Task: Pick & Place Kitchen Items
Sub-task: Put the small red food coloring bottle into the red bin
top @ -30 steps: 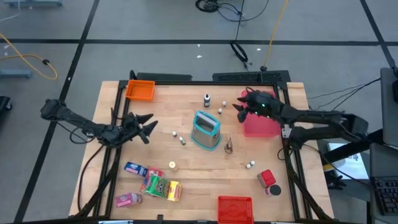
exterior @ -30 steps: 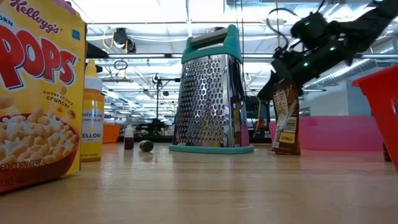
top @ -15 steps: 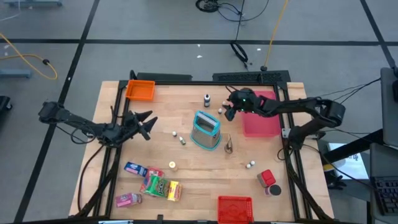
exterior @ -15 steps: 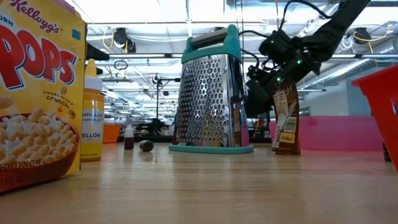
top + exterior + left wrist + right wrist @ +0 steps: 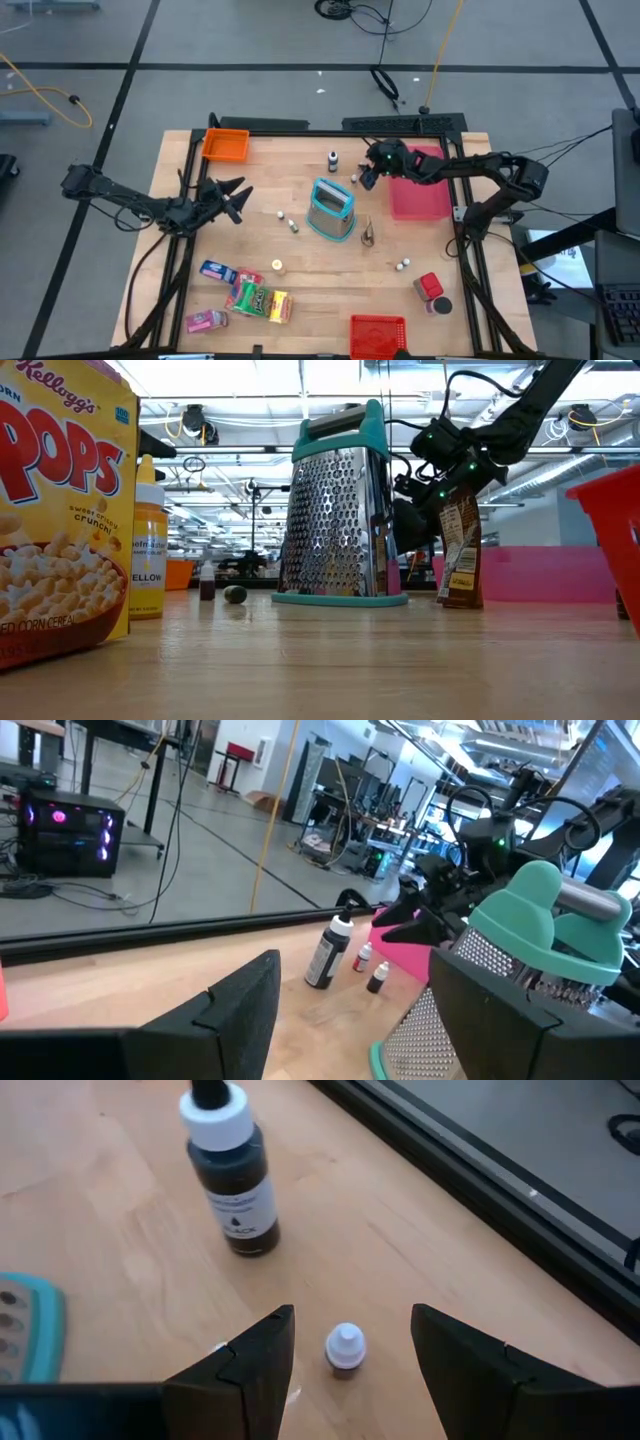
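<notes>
Directly below the right gripper [image 5: 345, 1365], fingers spread wide and empty, sits a tiny white-capped bottle [image 5: 345, 1347], upright and centred in the gap, so its long axis runs vertical. Near it stands the taller dark bottle [image 5: 234, 1178]; the grater [image 5: 331, 208] is close on the other side. Table's back edge is close; room is tight. Left gripper [image 5: 232, 198] waits open, well apart.

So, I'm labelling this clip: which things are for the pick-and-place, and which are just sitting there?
For the job:
- snack packets
- dark bottle
- small white-capped bottle, below the open right gripper
- red canister

Just there:
- grater
- pink tray
- orange bin
- red bin
- cereal box
</notes>
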You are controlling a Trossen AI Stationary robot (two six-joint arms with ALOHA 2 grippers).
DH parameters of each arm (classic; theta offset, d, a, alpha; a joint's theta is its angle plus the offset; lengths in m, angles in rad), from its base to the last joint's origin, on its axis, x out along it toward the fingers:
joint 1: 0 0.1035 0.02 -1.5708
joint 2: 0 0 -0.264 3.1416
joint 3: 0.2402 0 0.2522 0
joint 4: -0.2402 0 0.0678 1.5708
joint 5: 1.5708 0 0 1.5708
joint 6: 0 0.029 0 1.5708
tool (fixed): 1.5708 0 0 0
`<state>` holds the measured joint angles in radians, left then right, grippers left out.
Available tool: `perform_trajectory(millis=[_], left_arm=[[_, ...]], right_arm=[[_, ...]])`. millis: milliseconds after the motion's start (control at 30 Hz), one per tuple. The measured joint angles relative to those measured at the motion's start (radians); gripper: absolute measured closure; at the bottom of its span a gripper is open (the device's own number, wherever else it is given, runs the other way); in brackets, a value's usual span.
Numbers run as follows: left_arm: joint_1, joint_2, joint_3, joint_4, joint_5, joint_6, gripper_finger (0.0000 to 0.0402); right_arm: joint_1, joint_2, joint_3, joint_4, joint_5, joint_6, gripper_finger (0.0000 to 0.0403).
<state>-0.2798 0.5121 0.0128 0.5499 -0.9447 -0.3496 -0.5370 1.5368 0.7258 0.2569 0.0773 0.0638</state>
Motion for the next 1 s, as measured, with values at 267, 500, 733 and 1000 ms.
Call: perform_trajectory(millis=[267, 500, 733, 1000], left_arm=[[0.0, 0.0, 0.0, 0.0, 0.0, 0.0, 0.0146], [0.0, 0.0, 0.0, 0.0, 0.0, -0.014, 0.0146], [0.0, 0.0, 0.0, 0.0, 0.001, -0.02, 0.0146], [0.0, 0.0, 0.0, 0.0, 0.001, -0.02, 0.0146]], right_arm=[[0.005, 0.011, 0.0, 0.007, -0.003, 0.023, 0.0206], [0.015, 0.127, -0.001, 0.07, -0.001, 0.023, 0.0207], [0.013, 0.153, -0.001, 0.113, 0.0, 0.03, 0.0207], [0.012, 0.153, -0.001, 0.12, -0.001, 0.03, 0.0261]])
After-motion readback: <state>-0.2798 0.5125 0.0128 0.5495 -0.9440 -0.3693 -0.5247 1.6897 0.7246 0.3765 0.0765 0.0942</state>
